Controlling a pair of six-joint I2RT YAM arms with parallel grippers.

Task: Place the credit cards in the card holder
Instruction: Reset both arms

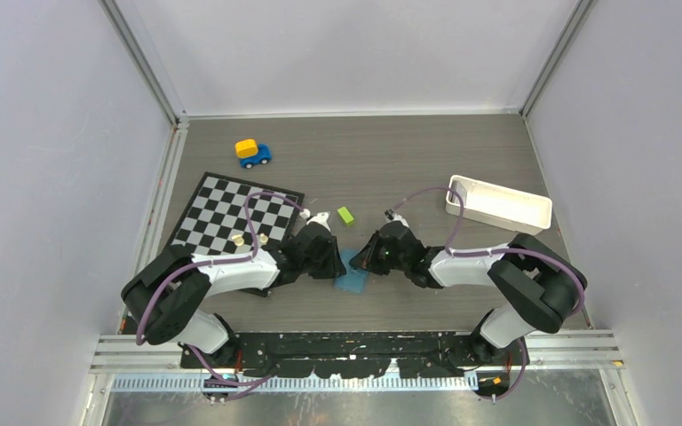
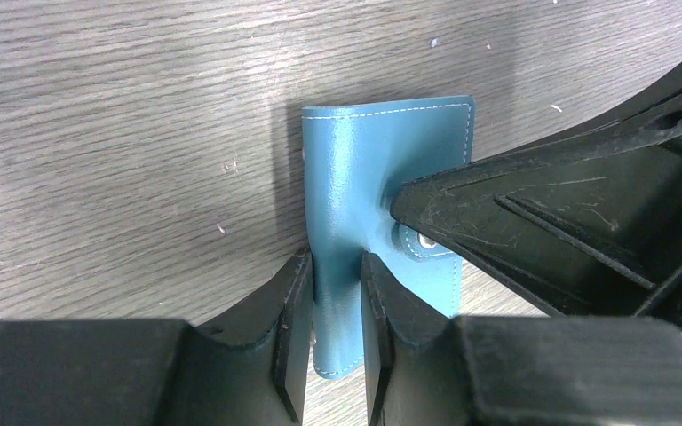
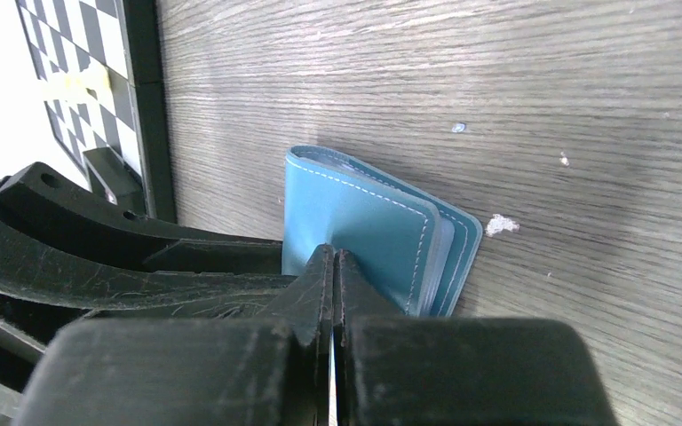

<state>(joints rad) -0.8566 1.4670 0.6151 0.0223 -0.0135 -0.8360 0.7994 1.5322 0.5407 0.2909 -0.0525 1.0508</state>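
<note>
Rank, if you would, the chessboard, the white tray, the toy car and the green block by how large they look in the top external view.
1. chessboard
2. white tray
3. toy car
4. green block
The car sits farther back, but the gaps are plain.

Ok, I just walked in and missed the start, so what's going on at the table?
Both arms are working on the teal card holder in the middle of the table. The left gripper pinches one edge of it between its fingers. The right gripper is shut, its tip pressed against the holder at the snap tab. The holder looks folded closed.
</note>
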